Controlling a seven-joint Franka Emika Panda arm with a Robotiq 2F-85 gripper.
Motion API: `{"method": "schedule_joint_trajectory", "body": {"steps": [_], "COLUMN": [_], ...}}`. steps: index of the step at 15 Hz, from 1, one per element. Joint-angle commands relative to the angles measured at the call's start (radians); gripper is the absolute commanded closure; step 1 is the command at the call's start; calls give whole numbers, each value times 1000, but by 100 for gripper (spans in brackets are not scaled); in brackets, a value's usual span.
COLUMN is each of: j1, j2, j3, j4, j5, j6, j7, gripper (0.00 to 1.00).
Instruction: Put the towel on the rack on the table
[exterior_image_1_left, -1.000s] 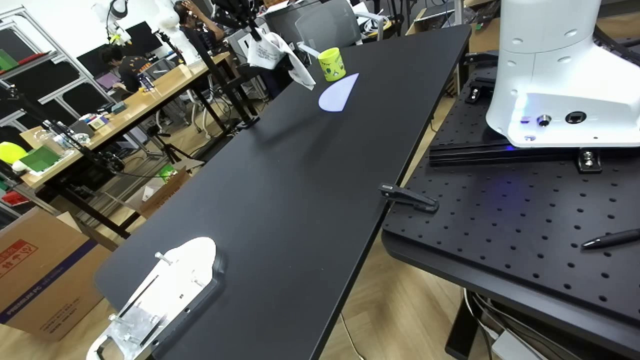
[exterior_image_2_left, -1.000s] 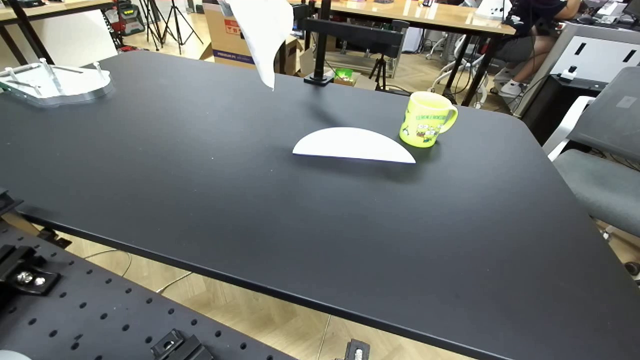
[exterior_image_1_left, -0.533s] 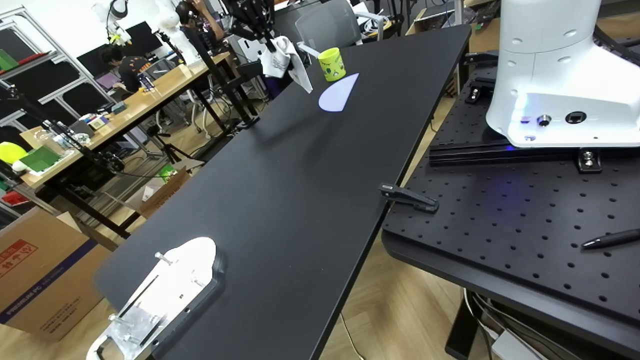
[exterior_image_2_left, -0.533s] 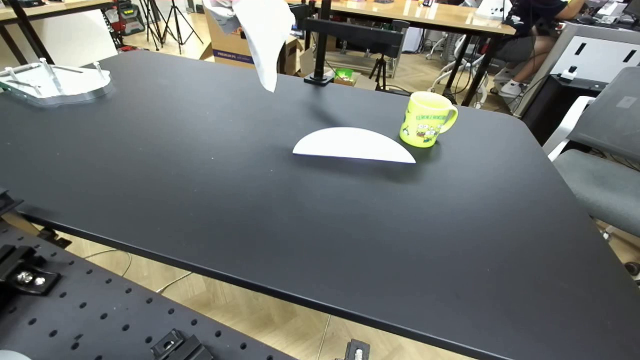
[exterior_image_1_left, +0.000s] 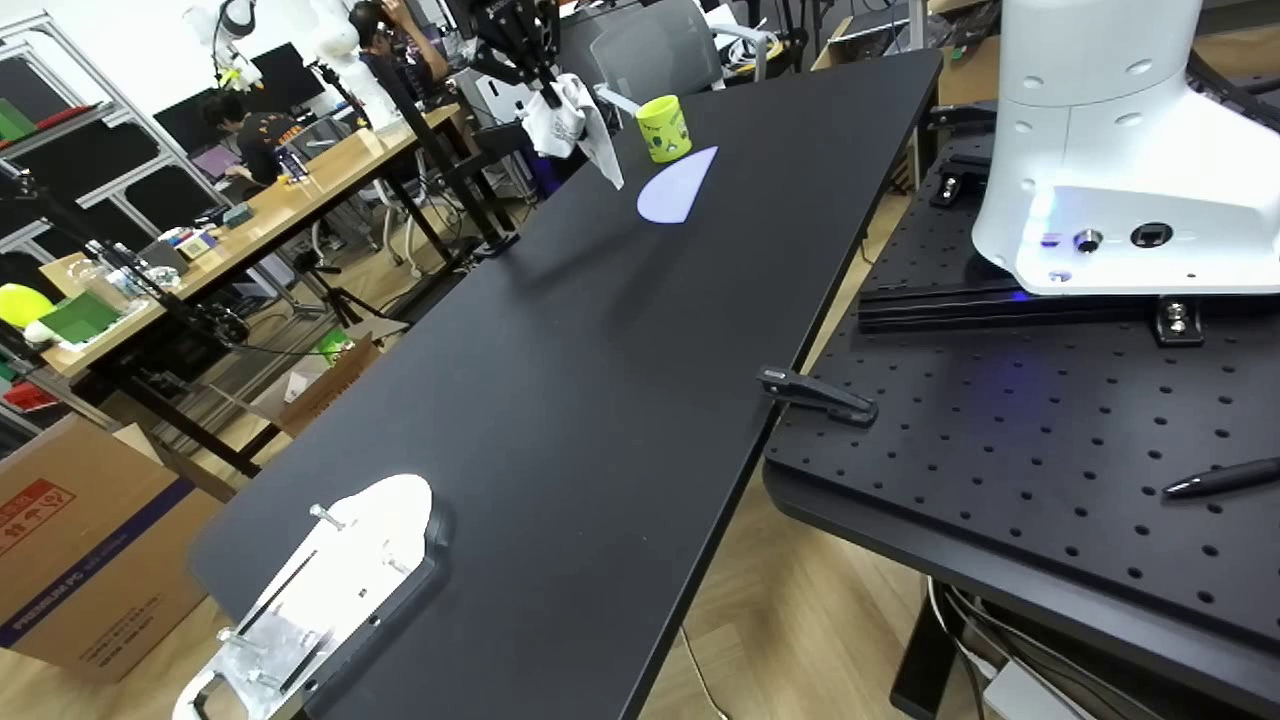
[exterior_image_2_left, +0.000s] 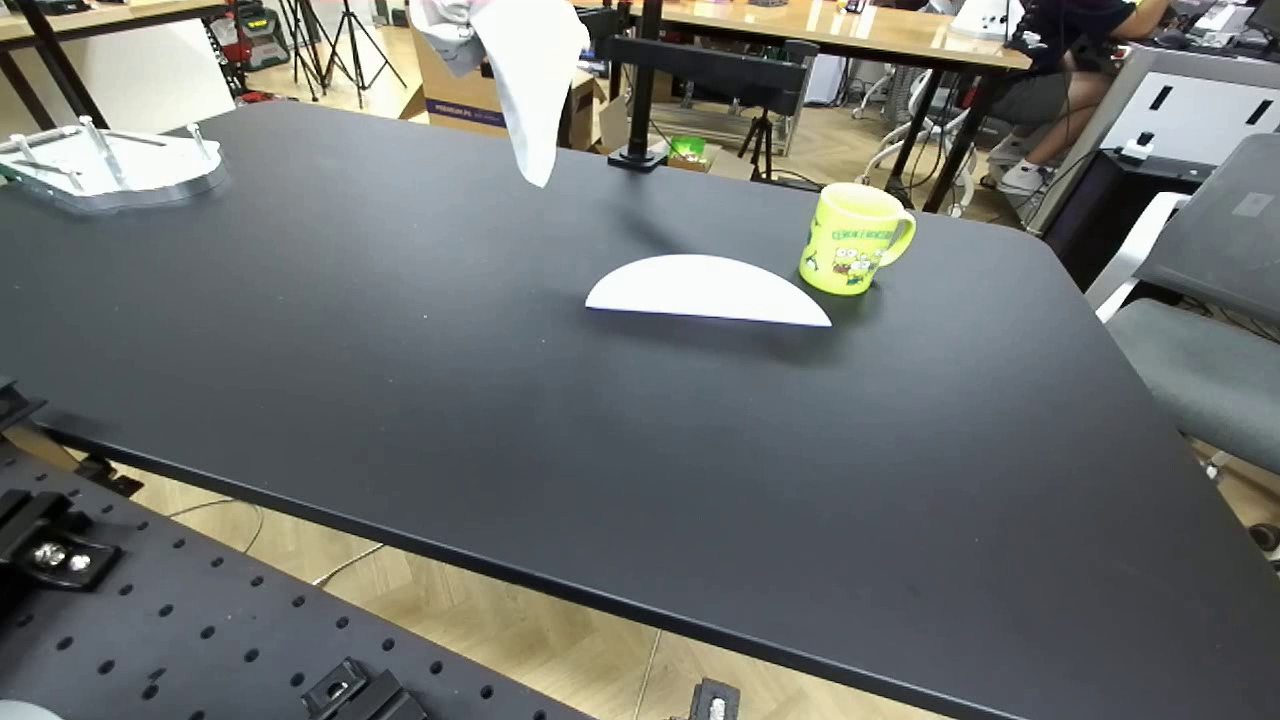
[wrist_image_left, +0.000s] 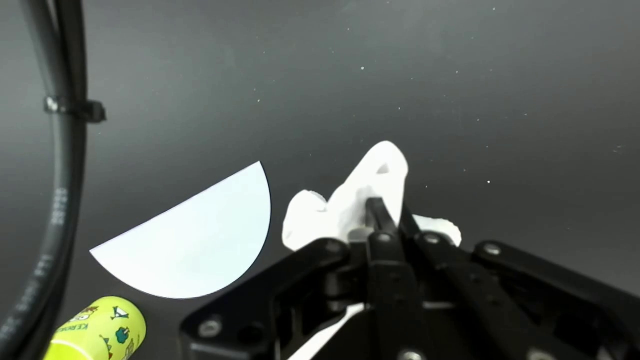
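The small, soft white cloth towel (exterior_image_2_left: 535, 70), rumpled into loose folds, hangs in the grip of the black two-fingered pincer (wrist_image_left: 392, 214), whose tips are pinched together on the fabric. It is held over the long, smooth, matte black counter (exterior_image_2_left: 500, 400) with one corner trailing down — apart from the surface, as far as I can judge. Relative to the lime-yellow, cartoon-printed mug (exterior_image_2_left: 848, 245), the wrist view puts the towel on the far side of the flat white half-round piece (exterior_image_2_left: 705, 288), which lies just beside the mug.

So the picking-up looks done and the placing does not. What is left, I judge, is to bring the towel down onto its spot and let go of it. Where that spot is stays less sure: nothing in view is plainly a rack, and the task sentence could also mean the counter itself as the goal. The white oblong board (exterior_image_1_left: 335, 585) with short upright pegs, toward the opposite end of the counter from the mug, might be the rack — I cannot tell.

Against one second earlier, both exterior views show the towel slightly lower, its trailing corner closer to the counter. The mug, the half-round piece and the oblong board lie where they lay.
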Motion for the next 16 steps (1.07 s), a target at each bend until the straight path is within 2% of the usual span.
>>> {"method": "schedule_joint_trajectory", "body": {"steps": [1, 10, 12, 16], "j1": [-2, 7, 9, 18], "j2": [-26, -98, -117, -142], "j3": [-4, 13, 20, 32], "j4": [-8, 20, 21, 10], "j5": [9, -42, -40, -9], "j6": [5, -10, -6, -20], "j7": [-11, 7, -1, -65], "gripper": [64, 4, 0, 0]}}
